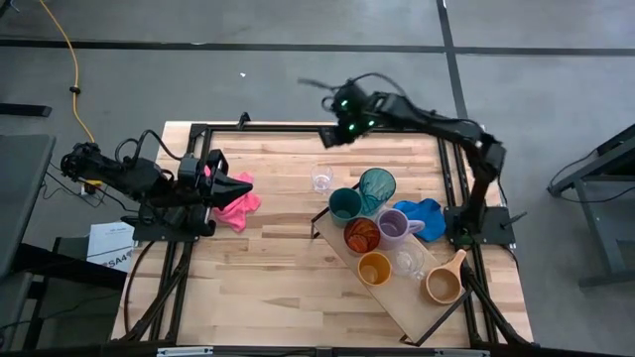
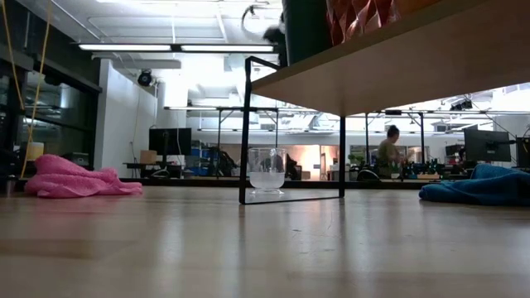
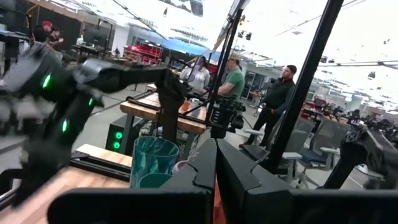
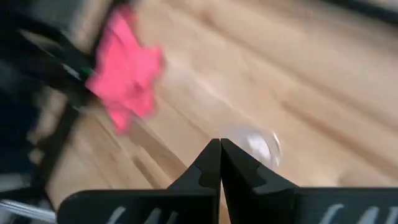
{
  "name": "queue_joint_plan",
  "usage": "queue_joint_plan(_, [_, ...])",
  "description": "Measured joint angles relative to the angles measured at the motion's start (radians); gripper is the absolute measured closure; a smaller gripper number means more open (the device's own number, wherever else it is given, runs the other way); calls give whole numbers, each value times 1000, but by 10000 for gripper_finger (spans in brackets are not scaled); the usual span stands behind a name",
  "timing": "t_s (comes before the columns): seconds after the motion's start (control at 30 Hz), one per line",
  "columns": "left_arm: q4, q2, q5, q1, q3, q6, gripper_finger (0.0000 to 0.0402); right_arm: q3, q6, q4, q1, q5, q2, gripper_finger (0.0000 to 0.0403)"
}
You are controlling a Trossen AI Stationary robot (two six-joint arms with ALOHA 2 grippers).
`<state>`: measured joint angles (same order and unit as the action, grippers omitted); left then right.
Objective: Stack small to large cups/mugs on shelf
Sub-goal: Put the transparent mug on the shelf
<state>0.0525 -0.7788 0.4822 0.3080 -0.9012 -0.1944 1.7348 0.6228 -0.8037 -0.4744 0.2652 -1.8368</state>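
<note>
High view: shelf (image 1: 422, 309) lies diagonally at lower right of centre, carrying green cup (image 1: 344, 204), teal tumbler (image 1: 377, 184), purple mug (image 1: 395, 224), orange mug (image 1: 361, 235), yellow mug (image 1: 374, 268), a clear glass (image 1: 407, 262) and tan mug (image 1: 443, 285). A second clear glass (image 1: 321, 178) stands alone on the tabletop (image 1: 258, 278), just above-left of the shelf. Right gripper (image 1: 330, 136) hovers at upper centre near the table's far edge, blurred, empty. Left gripper (image 1: 241, 184) sits at left over the pink cloth (image 1: 238, 206), fingers together, nothing held. Blue cloth (image 1: 425, 213) right of the purple mug.

Low view: lone glass (image 2: 267, 169) at centre under the shelf's raised edge (image 2: 397, 62); pink cloth (image 2: 70, 178) far left, blue cloth (image 2: 480, 185) far right.

Left wrist view: own fingers (image 3: 245, 186) pressed together, empty; teal tumbler (image 3: 152, 160) beyond them.

Right wrist view: fingers (image 4: 239, 177) meet at the tips, holding nothing; lone glass (image 4: 258, 144) blurred just past them, pink cloth (image 4: 127, 71) upper left
</note>
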Motion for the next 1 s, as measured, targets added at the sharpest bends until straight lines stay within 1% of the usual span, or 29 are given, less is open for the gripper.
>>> queue_joint_plan(0.17, [0,0,-2,0,0,3,401,0,-3,-80,21,5,-110,402])
queue_joint_plan(0.27, [-1,0,-3,0,0,4,401,0,-19,-68,33,4,-154,401])
queue_joint_plan(0.33, [-1,0,-3,0,0,4,401,0,-21,-57,42,-2,-173,393])
queue_joint_plan(0.43, [-2,0,-3,0,0,5,401,0,-32,-57,52,-26,-190,365])
queue_joint_plan(0.5, [-2,0,-3,0,0,5,401,0,-40,-67,53,-52,-194,336])
queue_joint_plan(0.63, [-3,0,-3,0,0,6,401,0,-56,-80,55,-159,-194,273])
queue_joint_plan(0.73, [-3,0,-3,0,0,6,401,0,-66,-90,57,-182,-195,237])
queue_joint_plan(0.83, [-3,0,-3,0,0,6,401,-3,-81,-87,60,-182,-208,217])
queue_joint_plan(1.0, [-2,0,-3,0,0,6,401,-3,-86,-68,71,-178,-236,214])
